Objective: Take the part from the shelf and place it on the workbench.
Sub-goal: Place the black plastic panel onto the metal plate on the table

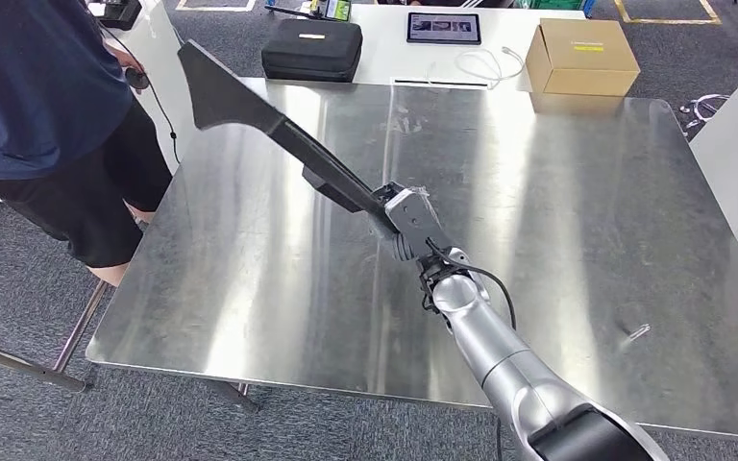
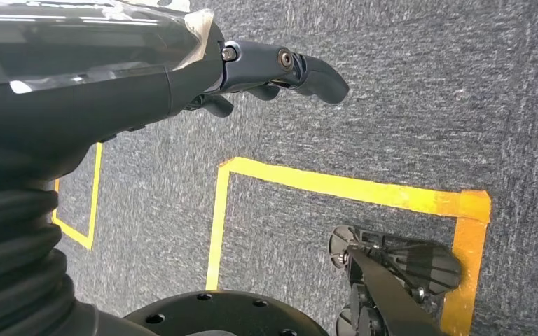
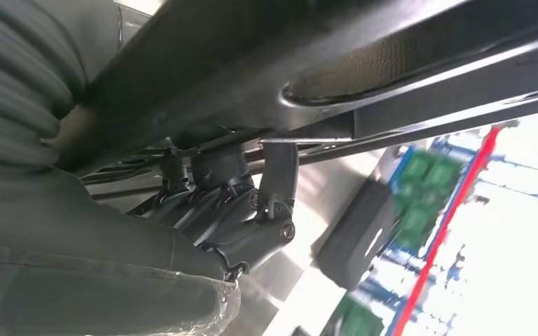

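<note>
A long black part [image 1: 259,110] with a broad flared far end stretches above the steel workbench [image 1: 557,211]. My right hand [image 1: 405,223] grips its near end over the middle of the bench. Close up, the part [image 3: 364,77] runs across the right wrist view with my right hand's dark fingers [image 3: 252,210] wrapped against its underside. The part is held up clear of the bench. My left hand [image 2: 280,70] hangs over grey carpet, its fingers lightly curled and holding nothing.
A person in dark clothes [image 1: 48,115] stands at the bench's left corner. Behind the bench, a white table carries a black case [image 1: 312,48], a tablet [image 1: 443,27] and a cardboard box [image 1: 581,56]. A small metal piece [image 1: 637,332] lies near the bench's right front.
</note>
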Tool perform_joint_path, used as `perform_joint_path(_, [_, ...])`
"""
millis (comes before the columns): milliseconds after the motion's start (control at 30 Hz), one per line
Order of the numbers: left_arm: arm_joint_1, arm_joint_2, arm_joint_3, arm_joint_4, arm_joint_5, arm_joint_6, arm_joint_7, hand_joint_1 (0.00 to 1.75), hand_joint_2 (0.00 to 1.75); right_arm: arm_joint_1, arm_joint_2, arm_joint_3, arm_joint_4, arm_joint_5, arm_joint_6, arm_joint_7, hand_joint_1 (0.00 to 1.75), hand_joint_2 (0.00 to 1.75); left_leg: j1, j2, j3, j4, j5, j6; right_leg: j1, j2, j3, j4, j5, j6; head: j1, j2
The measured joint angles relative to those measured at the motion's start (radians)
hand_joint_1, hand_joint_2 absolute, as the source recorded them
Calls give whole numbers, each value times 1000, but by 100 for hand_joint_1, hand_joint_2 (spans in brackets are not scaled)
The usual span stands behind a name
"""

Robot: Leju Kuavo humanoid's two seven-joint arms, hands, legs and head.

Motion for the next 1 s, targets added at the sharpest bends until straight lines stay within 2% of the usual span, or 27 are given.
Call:
perform_joint_path(100, [-1, 0, -6, 0, -8, -7, 1, 0, 175, -45, 12, -2, 79, 34, -58, 32, 175, 175, 0, 2, 8, -13, -6, -2, 2, 2, 0, 0, -3, -5, 0, 0])
perform_joint_path(233, [-1, 2, -16, 0, -14, -16, 1, 0, 175, -87, 17, -6, 156, 51, -90, 58, 175, 175, 2, 5, 18, -27, -15, -14, 5, 1, 2, 0, -4, -8, 1, 0])
perform_joint_path(400, [-1, 2, -26, 0, -18, -19, 0, 0, 175, -115, 23, -6, 203, 75, -119, 85, 175, 175, 1, 5, 23, -27, -15, -15, 5, 1, 8, 0, -4, -8, 0, 0])
perform_joint_path(633, [-1, 5, -31, 0, -26, -33, -6, 0, 175, -171, 3, -6, 275, 170, -218, 233, 175, 175, -3, 5, 25, -26, -15, -15, 1, 0, 10, 0, -4, -8, 0, 0])
perform_joint_path(1000, [-1, 11, -40, 0, -25, -35, -8, 0, 175, -230, -45, -3, 338, 258, -242, 387, 175, 175, -7, 5, 25, -25, -15, -15, -2, 0, 11, -1, -4, -8, 0, 0])
